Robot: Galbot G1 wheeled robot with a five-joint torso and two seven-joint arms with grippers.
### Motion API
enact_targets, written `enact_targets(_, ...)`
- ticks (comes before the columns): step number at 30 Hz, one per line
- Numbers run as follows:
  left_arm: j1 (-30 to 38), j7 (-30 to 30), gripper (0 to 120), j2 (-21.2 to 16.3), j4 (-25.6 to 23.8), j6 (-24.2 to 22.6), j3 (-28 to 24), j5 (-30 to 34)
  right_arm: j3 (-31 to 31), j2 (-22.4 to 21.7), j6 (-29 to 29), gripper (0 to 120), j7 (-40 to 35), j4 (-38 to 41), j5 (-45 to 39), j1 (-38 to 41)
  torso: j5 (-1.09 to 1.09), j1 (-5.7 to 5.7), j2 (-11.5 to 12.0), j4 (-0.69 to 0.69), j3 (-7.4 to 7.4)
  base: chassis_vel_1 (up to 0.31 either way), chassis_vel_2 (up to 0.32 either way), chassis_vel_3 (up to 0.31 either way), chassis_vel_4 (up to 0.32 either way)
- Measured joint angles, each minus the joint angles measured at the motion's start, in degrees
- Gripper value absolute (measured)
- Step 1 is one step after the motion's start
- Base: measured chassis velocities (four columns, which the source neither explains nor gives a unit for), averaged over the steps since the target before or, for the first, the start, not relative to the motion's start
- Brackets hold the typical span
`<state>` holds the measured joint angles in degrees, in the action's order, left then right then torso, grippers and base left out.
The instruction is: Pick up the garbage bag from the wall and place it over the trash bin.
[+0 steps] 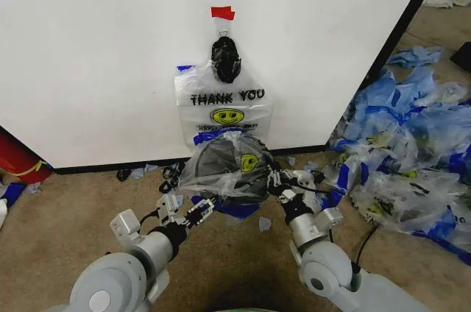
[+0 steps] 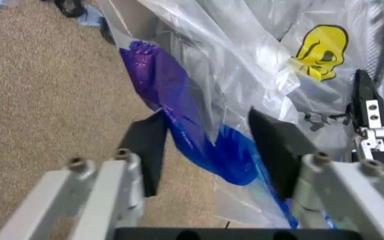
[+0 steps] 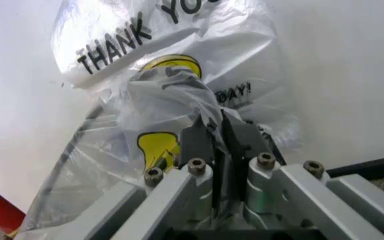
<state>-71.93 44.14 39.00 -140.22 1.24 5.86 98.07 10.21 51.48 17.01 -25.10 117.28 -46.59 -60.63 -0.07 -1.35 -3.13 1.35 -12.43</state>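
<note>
Draping over the trash bin (image 1: pixel 224 172), the garbage bag (image 1: pixel 221 161) already lies across the black rim at the foot of the wall (image 1: pixel 96 54), so I judge the pick done and the placing well along.

On the left, the left gripper (image 1: pixel 179 210) sits low at the bin's near-left side. In the left wrist view its black pads (image 2: pixel 150 150) stand wide apart with the bag's blue handle (image 2: pixel 199 145) hanging loosely between them, gripped by neither. That side of the bag looks let go, or not yet taken up; which one, I cannot tell.

In the middle, the clear film with its yellow smiley (image 1: pixel 249 162) domes over the bin's mouth instead of sinking inside, and blue plastic trails on the carpet (image 1: pixel 73 209) beneath. Behind it a second bag reading THANK YOU (image 1: pixel 227 97) hangs on the wall below a glossy black bundle (image 1: pixel 226 59) and a piece of red tape (image 1: pixel 222 12).

On the right, the right gripper (image 1: pixel 274 178) is at the bin's right edge. The right wrist view shows its fingers (image 3: pixel 209 137) pinched together on a fold of clear film.

What is left, by my reckoning, is to spread the mouth evenly around the rim, settle the film and release the right hold. Past the wall's edge, a heap of blue-and-clear bags (image 1: pixel 405 143) lies apart from the work.
</note>
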Motion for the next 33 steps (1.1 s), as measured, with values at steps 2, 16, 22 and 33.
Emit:
enact_targets(2, -0.1, -0.1, 35, 0.0, 0.0, 0.1, -0.1, -0.2, -0.3, -0.1, 0.0, 0, 0.0, 0.0, 0.0, 0.0, 0.0, 0.0, 0.0, 0.01, 0.0, 0.0, 0.0, 0.0, 0.0)
enact_targets(16, -1.1, -0.6, 0, 0.3, -0.1, 0.5, -0.3, -1.5, -1.4, 0.6, 0.0, 0, -1.3, 0.3, -1.6, 0.5, 0.0, 0.0, 0.0, 0.0, 0.0, 0.0, 0.0, 0.0, 0.0)
enact_targets(22, -1.9, -0.9, 0, 0.8, 0.0, 0.5, -0.4, -2.5, -2.1, 0.5, -0.1, 0, -1.5, 0.9, -2.3, 0.4, 0.01, 0.0, 0.0, 0.0, 0.0, 0.0, 0.0, 0.0, 0.0)
enact_targets(33, -2.6, -1.5, 0, 3.2, 3.1, 0.5, -1.6, -5.4, -2.6, 0.3, -0.5, 0, -2.2, 2.9, -3.8, 0.1, 0.0, 0.0, 0.0, 0.0, 0.0, 0.0, 0.0, 0.0, 0.0)
